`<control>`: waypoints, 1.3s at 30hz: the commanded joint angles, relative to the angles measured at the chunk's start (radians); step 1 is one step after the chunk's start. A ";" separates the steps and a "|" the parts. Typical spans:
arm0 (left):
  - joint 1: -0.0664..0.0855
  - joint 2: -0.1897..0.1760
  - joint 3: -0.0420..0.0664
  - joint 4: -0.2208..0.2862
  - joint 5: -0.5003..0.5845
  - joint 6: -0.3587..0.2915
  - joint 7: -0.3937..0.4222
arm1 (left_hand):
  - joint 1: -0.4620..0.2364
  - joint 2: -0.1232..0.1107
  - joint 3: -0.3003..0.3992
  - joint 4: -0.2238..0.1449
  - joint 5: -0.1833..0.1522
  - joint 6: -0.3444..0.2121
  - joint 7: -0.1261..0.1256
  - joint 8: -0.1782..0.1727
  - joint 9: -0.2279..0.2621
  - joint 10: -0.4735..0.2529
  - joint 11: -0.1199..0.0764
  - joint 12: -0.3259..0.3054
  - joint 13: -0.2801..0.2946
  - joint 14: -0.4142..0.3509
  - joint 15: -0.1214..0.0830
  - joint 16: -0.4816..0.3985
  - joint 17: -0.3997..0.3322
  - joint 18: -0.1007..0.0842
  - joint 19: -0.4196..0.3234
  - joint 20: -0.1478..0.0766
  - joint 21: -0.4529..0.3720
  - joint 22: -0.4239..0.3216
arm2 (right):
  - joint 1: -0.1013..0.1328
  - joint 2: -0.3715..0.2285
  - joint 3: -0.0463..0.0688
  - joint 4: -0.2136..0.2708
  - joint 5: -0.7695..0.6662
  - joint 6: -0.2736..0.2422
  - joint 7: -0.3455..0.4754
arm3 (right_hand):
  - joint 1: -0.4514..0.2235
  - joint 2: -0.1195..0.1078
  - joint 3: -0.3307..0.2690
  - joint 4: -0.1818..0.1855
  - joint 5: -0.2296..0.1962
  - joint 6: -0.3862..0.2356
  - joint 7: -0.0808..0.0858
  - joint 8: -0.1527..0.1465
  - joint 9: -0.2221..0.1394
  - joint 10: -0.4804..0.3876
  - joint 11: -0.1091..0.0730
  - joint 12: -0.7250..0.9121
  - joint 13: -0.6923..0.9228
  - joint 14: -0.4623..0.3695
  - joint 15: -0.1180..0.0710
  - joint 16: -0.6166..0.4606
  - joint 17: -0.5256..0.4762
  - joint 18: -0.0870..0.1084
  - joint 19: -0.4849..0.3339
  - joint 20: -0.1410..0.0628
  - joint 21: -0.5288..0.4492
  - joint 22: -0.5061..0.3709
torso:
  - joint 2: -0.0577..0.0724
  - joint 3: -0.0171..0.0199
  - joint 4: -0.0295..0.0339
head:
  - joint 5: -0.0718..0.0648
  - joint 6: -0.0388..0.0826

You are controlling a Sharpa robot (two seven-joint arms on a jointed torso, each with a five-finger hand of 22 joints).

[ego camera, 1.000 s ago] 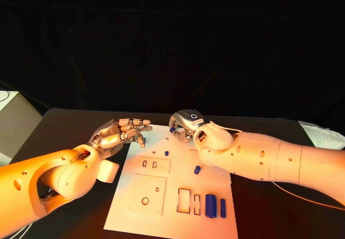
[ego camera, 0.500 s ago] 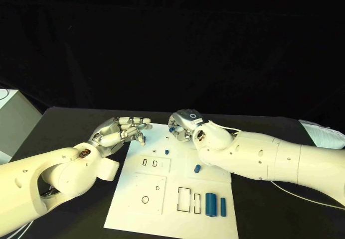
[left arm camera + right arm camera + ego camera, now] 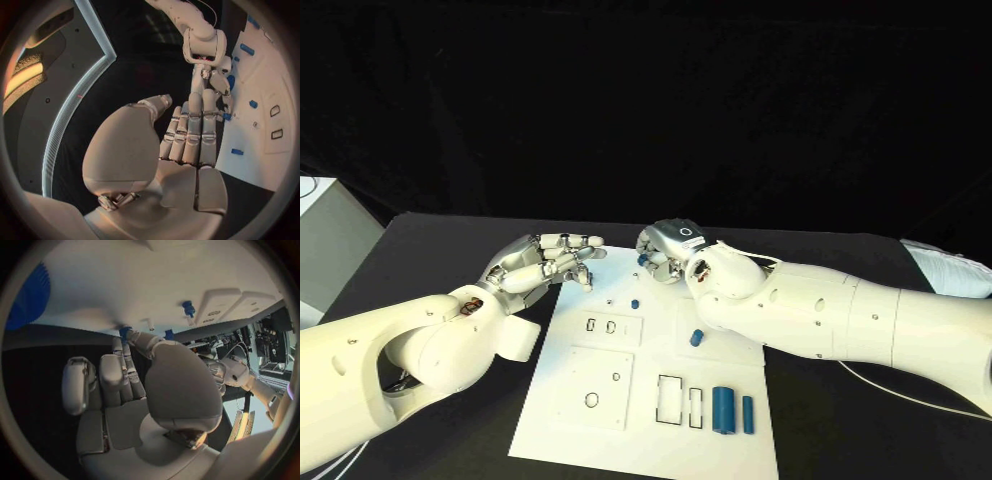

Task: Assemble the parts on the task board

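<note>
The left hand (image 3: 542,262) hangs over the far left corner of the task board (image 3: 581,425), which lies on the black tabletop (image 3: 416,260). Its fingers (image 3: 574,245) are stretched out side by side toward the right, with the thumb set apart from them, and nothing sits between them; the left wrist view shows the same loose, empty spread (image 3: 187,135).

On the board, going rightward, a square plate with a round hole (image 3: 594,389) lies at the near left, and beyond it a smaller plate with two little slots (image 3: 606,328). A small blue part (image 3: 635,303) stands just beyond that plate. Near the middle are two rectangular cut-outs (image 3: 681,402), and a short blue part (image 3: 695,337) lies farther back. Two long blue parts (image 3: 731,410) lie side by side toward the near right.

The right hand (image 3: 672,252) is at the board's far edge, just to the right of the left hand's fingertips. Its fingers are curled in and pinch a small blue part (image 3: 646,261); the right wrist view shows a bit of blue (image 3: 125,332) at the tips of the curled fingers.
</note>
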State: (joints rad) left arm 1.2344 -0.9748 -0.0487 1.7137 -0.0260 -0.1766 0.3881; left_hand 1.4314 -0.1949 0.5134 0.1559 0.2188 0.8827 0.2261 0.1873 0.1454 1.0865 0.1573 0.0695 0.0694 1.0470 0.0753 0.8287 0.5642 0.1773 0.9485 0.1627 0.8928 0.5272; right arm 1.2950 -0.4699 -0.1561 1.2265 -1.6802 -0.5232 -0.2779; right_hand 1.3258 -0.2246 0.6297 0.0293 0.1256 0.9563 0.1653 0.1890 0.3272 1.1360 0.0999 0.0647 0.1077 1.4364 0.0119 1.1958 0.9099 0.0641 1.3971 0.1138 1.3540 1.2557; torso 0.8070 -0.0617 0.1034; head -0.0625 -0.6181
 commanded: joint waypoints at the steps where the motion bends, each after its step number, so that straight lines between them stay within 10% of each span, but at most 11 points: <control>1: 0.001 0.001 0.001 0.001 0.001 0.018 0.004 | -0.003 0.002 0.008 0.000 -0.003 -0.006 0.004 -0.006 0.001 -0.008 0.000 -0.003 0.000 -0.005 -0.001 0.007 -0.001 0.006 -0.004 0.000 0.003 0.001 | 0.000 -0.004 0.000 0.002 0.004 0.017 0.025 | -0.011 -0.031 -0.018 0.006 -0.006 -0.035 0.005 -0.023 -0.005 -0.057 0.009 -0.001 -0.016 -0.018 0.008 -0.040 -0.060 0.025 -0.043 0.008 -0.063 -0.075 | 0.001 0.0003 -0.0007 | 0.001 0.000; 10: 0.001 -0.002 0.001 0.002 0.001 0.018 0.003 | -0.003 0.002 0.008 0.000 -0.003 -0.006 0.004 -0.006 0.001 -0.008 0.000 -0.003 0.000 -0.005 -0.001 0.007 -0.001 0.006 -0.004 0.000 0.003 0.001 | 0.000 -0.065 0.000 0.065 0.003 -0.004 0.020 | 0.134 0.019 -0.337 0.073 -0.028 -0.099 -0.009 -0.072 -0.006 -0.201 0.020 0.048 -0.040 -0.083 0.017 -0.172 -0.248 0.063 -0.126 0.016 -0.267 -0.283 | 0.002 0.0010 -0.0005 | 0.004 0.000; 19: 0.001 -0.010 0.001 0.003 0.001 0.018 0.003 | -0.003 0.002 0.008 -0.001 -0.003 -0.007 0.005 -0.006 0.002 -0.010 0.001 -0.002 0.000 -0.006 0.000 0.008 -0.003 0.006 -0.006 0.001 0.008 0.004 | 0.008 -0.229 0.004 0.221 0.117 -0.092 0.047 | 0.157 0.028 -0.303 0.124 -0.006 -0.054 0.009 -0.060 -0.001 -0.085 0.007 0.134 -0.028 -0.050 0.006 -0.140 -0.209 0.054 -0.087 0.001 -0.241 -0.240 | 0.000 0.0072 -0.0129 | 0.001 0.010; 25: 0.001 -0.015 0.001 0.003 0.001 0.018 0.003 | -0.003 0.002 0.008 -0.001 -0.003 -0.007 0.005 -0.006 0.002 -0.010 0.001 -0.002 0.000 -0.006 0.000 0.008 -0.003 0.006 -0.006 0.001 0.008 0.004 | 0.020 -0.353 0.009 0.304 0.280 -0.074 0.104 | 0.147 -0.016 -0.242 0.148 -0.003 -0.011 -0.009 -0.054 -0.001 0.144 -0.035 0.260 0.034 0.001 -0.025 -0.045 -0.071 0.029 -0.018 -0.018 -0.134 -0.110 | -0.002 0.0143 -0.0224 | -0.005 0.014; 28: 0.001 -0.016 0.001 0.002 0.001 0.019 0.003 | -0.003 0.002 0.008 -0.001 -0.003 -0.007 0.005 -0.006 0.002 -0.010 0.001 -0.002 0.000 -0.006 0.000 0.008 -0.003 0.006 -0.006 0.001 0.008 0.004 | 0.025 -0.394 0.009 0.315 0.344 -0.036 0.126 | 0.120 -0.038 -0.278 0.165 0.033 -0.015 -0.023 -0.054 0.001 0.124 -0.049 0.505 0.265 0.023 -0.042 0.027 0.031 0.011 0.019 -0.039 -0.065 -0.025 | -0.002 0.0179 -0.0264 | -0.007 0.015; 31: 0.001 -0.016 0.001 0.001 0.001 0.020 0.003 | -0.003 0.002 0.008 -0.001 -0.003 -0.007 0.005 -0.006 0.002 -0.010 0.001 -0.002 0.000 -0.006 0.000 0.008 -0.003 0.006 -0.006 0.001 0.008 0.004 | 0.028 -0.415 0.010 0.310 0.377 -0.005 0.132 | 0.102 -0.020 -0.369 0.201 0.081 -0.037 -0.013 -0.045 0.008 0.256 -0.035 1.287 1.151 0.077 -0.027 0.226 0.350 -0.023 0.088 -0.025 0.076 0.145 | -0.002 0.0203 -0.0285 | -0.005 0.017; 39: 0.001 -0.012 0.001 -0.002 0.001 0.023 0.003 | -0.003 0.002 0.008 -0.001 -0.003 -0.007 0.005 -0.006 0.002 -0.010 0.001 -0.002 0.000 -0.006 0.000 0.008 -0.003 0.006 -0.006 0.001 0.008 0.004 | 0.029 -0.414 0.010 0.274 0.389 0.068 0.097 | 0.120 -0.008 -0.436 0.244 0.091 -0.064 0.000 -0.029 0.013 0.354 -0.019 1.436 1.360 0.107 -0.008 0.321 0.531 -0.049 0.141 -0.007 0.170 0.259 | 0.000 0.0182 -0.0244 | -0.008 0.014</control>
State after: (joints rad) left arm 1.2346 -0.9894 -0.0487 1.7104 -0.0261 -0.1738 0.3858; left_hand 1.4314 -0.1948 0.5163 0.1530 0.2188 0.8827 0.2261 0.1873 0.1462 1.0865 0.1573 0.0695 0.0693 1.0470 0.0753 0.8327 0.5625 0.1773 0.9486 0.1627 0.8974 0.5298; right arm 1.3236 -0.8877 -0.1467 1.5034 -1.3222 -0.5218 -0.1825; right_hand 1.4430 -0.2387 0.1964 0.2756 0.2129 0.8948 0.1659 0.1546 0.3392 1.4632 0.0779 1.5003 1.3082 1.4665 -0.0034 1.5165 1.3085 0.0291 1.4678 0.0991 1.5221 1.3081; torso 0.8062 -0.0425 0.0774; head -0.0704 -0.6031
